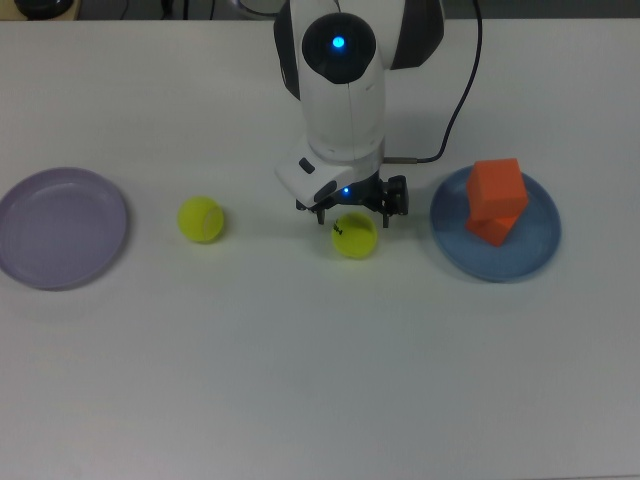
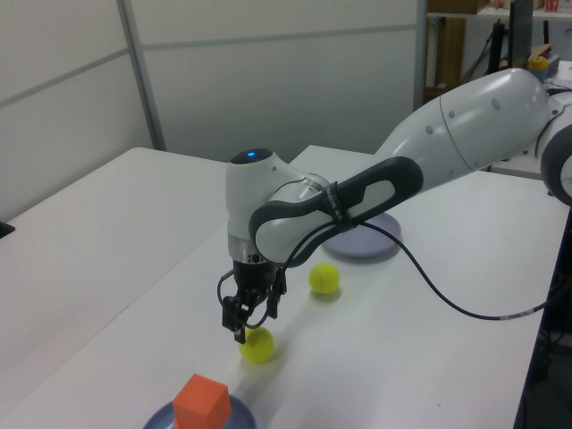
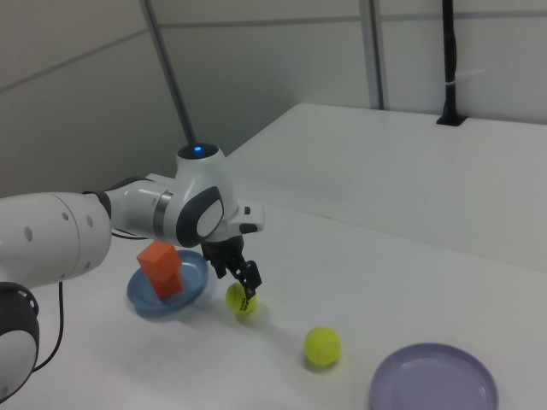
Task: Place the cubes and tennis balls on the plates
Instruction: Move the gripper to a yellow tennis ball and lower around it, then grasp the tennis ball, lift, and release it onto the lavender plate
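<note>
Hand [image 1: 351, 212] spread, hanging just above one tennis ball [image 1: 355, 237] on the desk [image 1: 300, 360]; cubes [image 1: 496, 200] stacked on blue plate [image 1: 540, 245].

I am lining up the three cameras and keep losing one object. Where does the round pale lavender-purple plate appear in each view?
Top view: pale lavender-purple plate at the far left edge, beyond both balls.
Left view: right of centre, behind the arm, partly hidden by it.
Right view: bottom right corner.
Shared landmark: the fuzzy yellow-green tennis ball lying free sits between the plate and the gripper in every view.
</note>
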